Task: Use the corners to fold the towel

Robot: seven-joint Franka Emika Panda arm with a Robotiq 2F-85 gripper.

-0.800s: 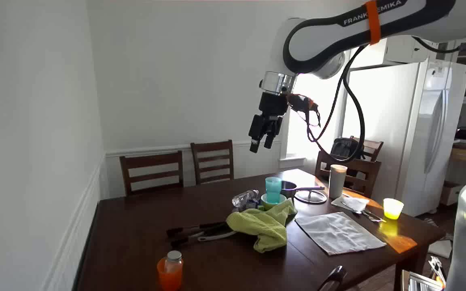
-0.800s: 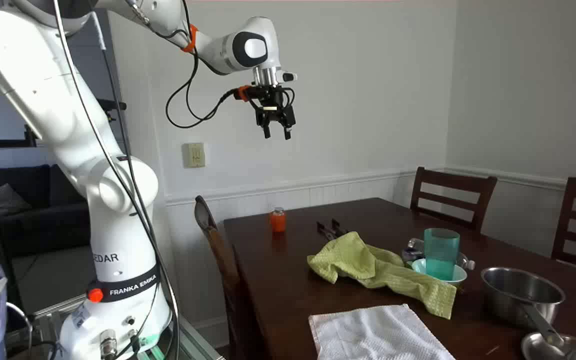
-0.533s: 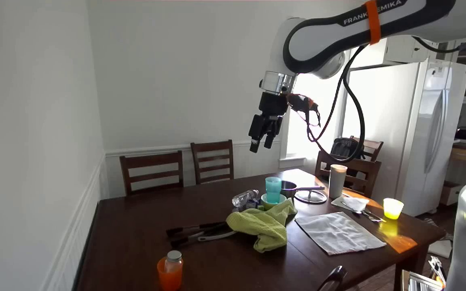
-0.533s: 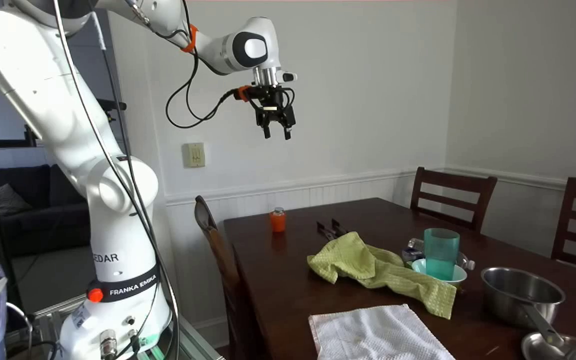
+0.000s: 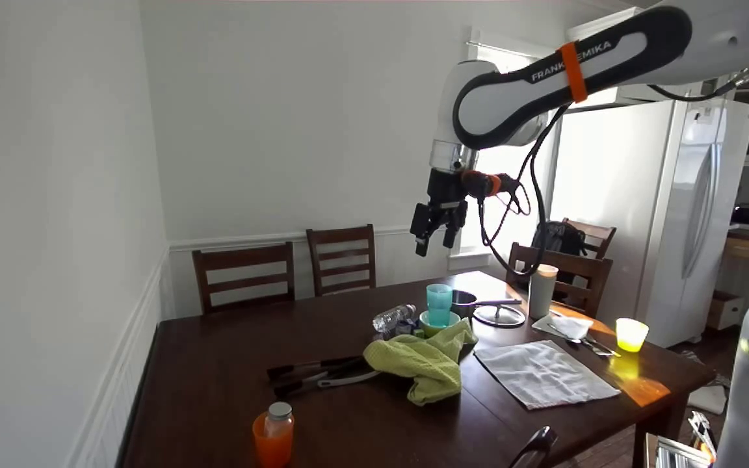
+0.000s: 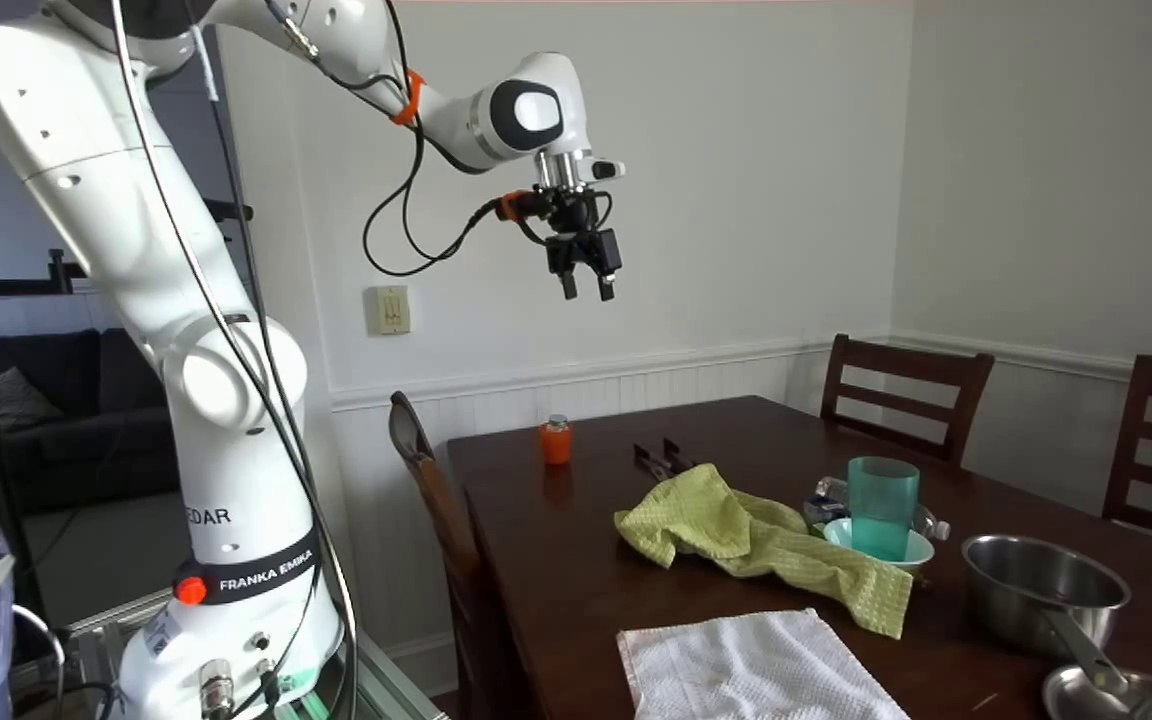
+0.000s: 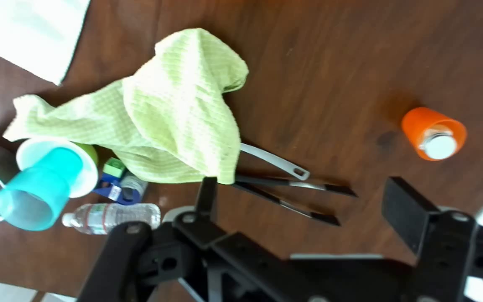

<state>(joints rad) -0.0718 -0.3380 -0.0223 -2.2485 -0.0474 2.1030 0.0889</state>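
Observation:
A yellow-green towel (image 5: 426, 367) lies crumpled over some utensils on the dark table, one end stretched toward a bowl; it also shows in an exterior view (image 6: 751, 530) and in the wrist view (image 7: 183, 105). A white towel (image 5: 547, 375) lies spread and slightly wrinkled beside it, partly cut off in an exterior view (image 6: 756, 670) and in the wrist view (image 7: 27, 33). My gripper (image 5: 436, 247) is high above the table, touching nothing, seen also in an exterior view (image 6: 588, 293). In the wrist view its fingers (image 7: 303, 182) are wide apart with nothing between them.
Tongs (image 7: 292, 184) and a grey handle (image 7: 275, 159) stick out from under the green towel. A teal cup (image 6: 881, 510) stands in a bowl (image 7: 57, 167) near a plastic bottle (image 7: 111, 218) and a pot (image 6: 1041, 590). An orange cup (image 5: 274, 442) holds a jar.
My arm and gripper have moved lower, and shifted to the right in both exterior views. The towels and the other objects on the table have not moved.

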